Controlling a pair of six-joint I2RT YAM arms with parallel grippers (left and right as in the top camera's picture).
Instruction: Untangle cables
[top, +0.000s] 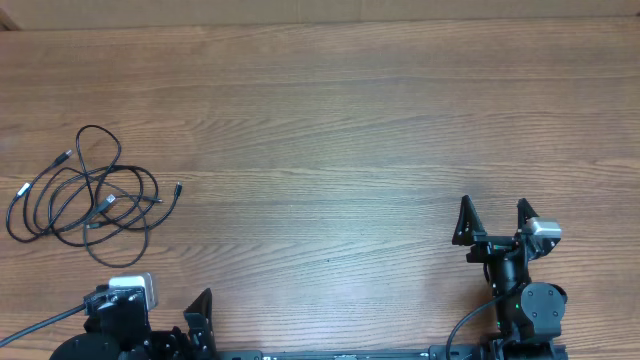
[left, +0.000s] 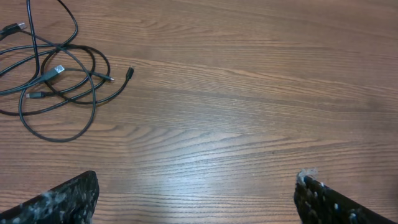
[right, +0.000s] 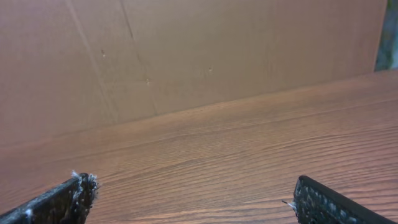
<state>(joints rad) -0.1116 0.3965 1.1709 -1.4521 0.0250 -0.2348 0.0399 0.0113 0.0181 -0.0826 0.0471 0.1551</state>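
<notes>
The cables (top: 90, 195) are thin black cords with small plug ends, looped together in a loose bundle on the wooden table at the far left. They also show in the left wrist view (left: 56, 81) at the upper left. My left gripper (top: 200, 315) is open and empty at the front edge, well below and right of the bundle; its fingertips frame bare wood (left: 196, 186). My right gripper (top: 493, 215) is open and empty at the front right, far from the cables; it shows in its own view (right: 193, 190).
The wooden table (top: 330, 130) spreads across the whole view. A brown cardboard wall (right: 186, 50) stands along the table's far edge.
</notes>
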